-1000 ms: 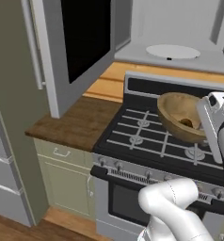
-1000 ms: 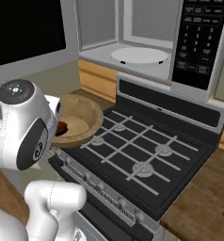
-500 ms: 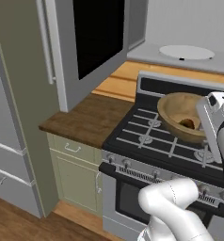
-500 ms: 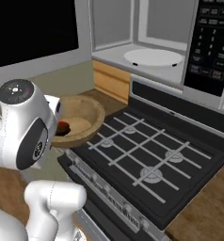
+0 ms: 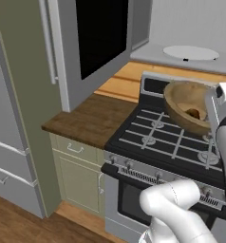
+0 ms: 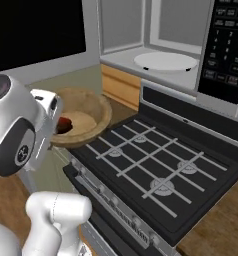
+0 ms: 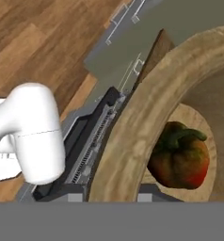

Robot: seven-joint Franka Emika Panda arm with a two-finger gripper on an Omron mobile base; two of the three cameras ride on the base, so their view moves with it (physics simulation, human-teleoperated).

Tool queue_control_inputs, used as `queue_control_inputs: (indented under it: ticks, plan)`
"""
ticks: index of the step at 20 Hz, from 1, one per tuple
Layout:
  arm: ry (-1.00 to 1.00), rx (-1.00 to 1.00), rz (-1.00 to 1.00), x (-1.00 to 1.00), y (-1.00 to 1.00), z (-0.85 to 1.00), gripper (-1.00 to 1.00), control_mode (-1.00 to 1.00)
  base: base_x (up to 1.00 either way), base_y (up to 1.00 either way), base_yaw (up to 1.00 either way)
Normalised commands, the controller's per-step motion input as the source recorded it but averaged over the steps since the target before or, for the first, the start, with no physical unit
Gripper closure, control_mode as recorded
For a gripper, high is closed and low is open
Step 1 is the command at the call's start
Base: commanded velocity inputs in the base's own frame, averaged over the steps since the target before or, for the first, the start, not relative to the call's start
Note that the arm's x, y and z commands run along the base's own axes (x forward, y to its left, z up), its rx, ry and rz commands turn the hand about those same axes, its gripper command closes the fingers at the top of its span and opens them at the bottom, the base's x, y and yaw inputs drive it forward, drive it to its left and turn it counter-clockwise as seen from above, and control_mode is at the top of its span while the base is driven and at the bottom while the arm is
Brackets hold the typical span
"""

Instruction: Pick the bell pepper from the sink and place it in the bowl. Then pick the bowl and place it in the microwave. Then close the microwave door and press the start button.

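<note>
At the right middle of the left base view, the bowl (image 5: pixel 191 107) is held up in the air above the black stove (image 5: pixel 172 142). The bell pepper (image 7: pixel 180 157) lies inside it, on the bottom, with its green stem upward in the hand view. In the right base view the bowl (image 6: pixel 83 117) is at the left middle, and the pepper (image 6: pixel 64 123) shows as a dark red spot next to the white wrist.

The gripper (image 7: pixel 104 197) is at the bottom edge of the hand view, closed on the wooden rim of the bowl (image 7: pixel 132 136) with a narrow gap between the fingers.

The microwave (image 6: pixel 166 50) is mounted above the stove, at the upper part of the right base view, with its white turntable (image 6: pixel 165 61) visible inside. The microwave door (image 5: pixel 93 40) is swung open at the upper left of the left base view. Below it is the wooden countertop (image 5: pixel 86 121).
</note>
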Motion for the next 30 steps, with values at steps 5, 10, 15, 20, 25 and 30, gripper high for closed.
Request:
queue_control_inputs:
  ticks: [5, 10, 15, 20, 25, 30]
  plan:
    - [-0.17, -0.06, -0.17, 0.08, 0.00, 0.63, 1.00, -1.00, 0.00, 0.00, 0.00]
    - [-0.15, -0.03, -0.08, 0.15, -0.02, 0.58, 1.00, -1.00, 0.00, 0.00, 0.00]
    - [-0.13, -0.04, 0.00, 0.48, -0.25, 0.35, 1.00, -1.00, 0.00, 0.00, 0.00]
    - [-0.05, 0.00, 0.00, 0.76, -0.44, 0.02, 1.00, -1.00, 0.00, 0.00, 0.00]
    - [-0.10, 0.00, -0.03, 0.64, -0.49, 0.19, 1.00, -1.00, 0.00, 0.00, 0.00]
    - [-0.05, 0.00, -0.08, 0.81, -0.32, 0.20, 1.00, -1.00, 0.00, 0.00, 0.00]
